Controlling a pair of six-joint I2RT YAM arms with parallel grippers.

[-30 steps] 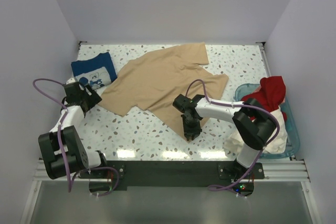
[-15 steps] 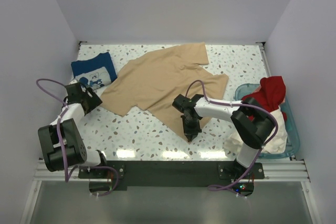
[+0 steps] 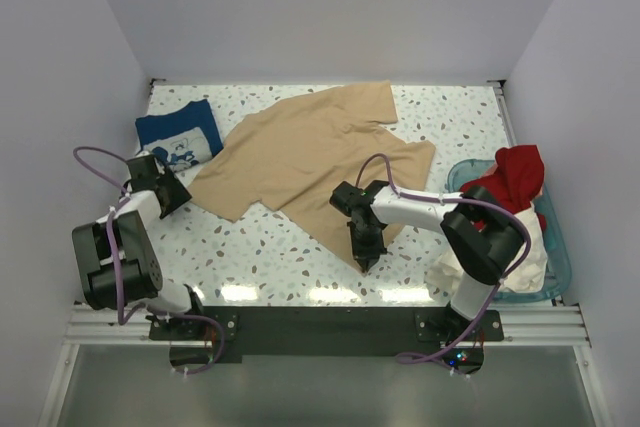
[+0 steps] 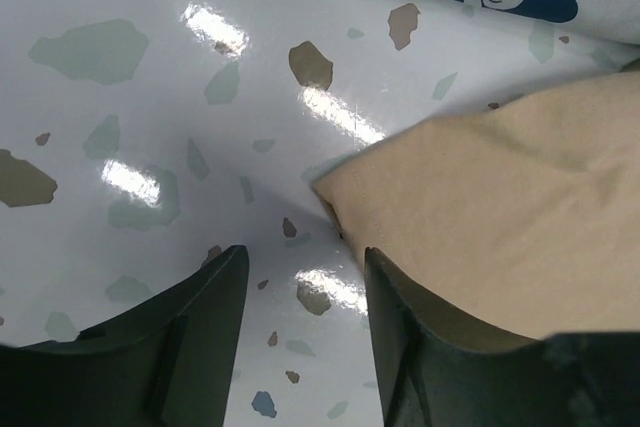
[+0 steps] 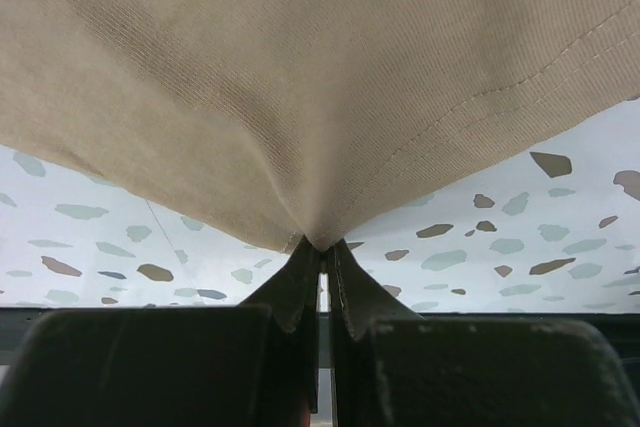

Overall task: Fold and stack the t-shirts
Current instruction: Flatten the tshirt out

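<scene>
From above, a plain tan-beige cloth t-shirt [image 3: 310,152] is seen spread on the speckled surface [image 3: 260,247], with a folded navy blue printed t-shirt [image 3: 178,135] near its left corner. At the left wrist, the left pincer [image 4: 305,262] is seen released, jaws apart at that corner. At the right wrist, the right pincer [image 5: 322,247] is clenched on the tan hem.

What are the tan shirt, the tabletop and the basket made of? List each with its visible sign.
Tan shirt: knit cloth, likely cotton, matte; fine ribs and a stitched hem show.
Tabletop: hard, glossy, terrazzo-patterned; lamp glare shows on it.
Basket: seemingly teal plastic, smooth thin rim.
</scene>
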